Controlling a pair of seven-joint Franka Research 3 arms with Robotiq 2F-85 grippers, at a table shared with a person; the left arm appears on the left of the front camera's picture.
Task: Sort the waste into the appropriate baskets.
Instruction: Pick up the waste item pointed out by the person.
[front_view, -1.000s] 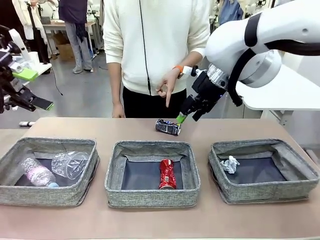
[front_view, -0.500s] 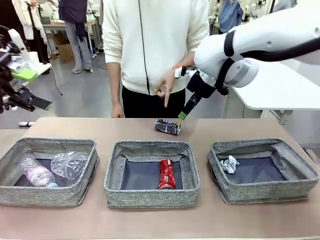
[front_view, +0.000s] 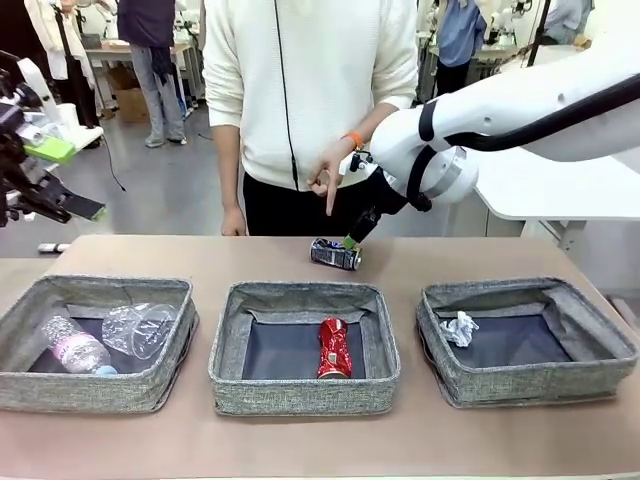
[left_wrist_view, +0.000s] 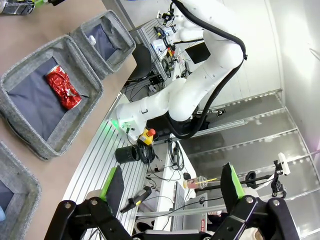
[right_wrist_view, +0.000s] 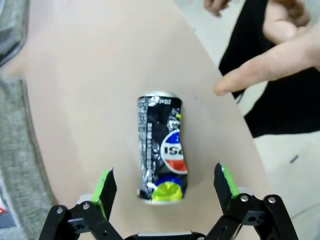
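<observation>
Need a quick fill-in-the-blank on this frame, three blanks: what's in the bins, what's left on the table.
1. The crushed red can lies in the ____ basket.
2. The paper wad lies in the basket on the robot's ____ side.
3. The open right pincer faces the crushed dark ____, which a person's finger points at.

Missing words: middle; right; can

Grey floor (front_view: 165, 190), white table (front_view: 570, 185) at right, lab benches behind.

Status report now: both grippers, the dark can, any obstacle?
Right gripper open, fingers either side of the dark can, not gripping. Left gripper open, empty, off the table. Can lies on the table. Person's hand points near it.
</observation>
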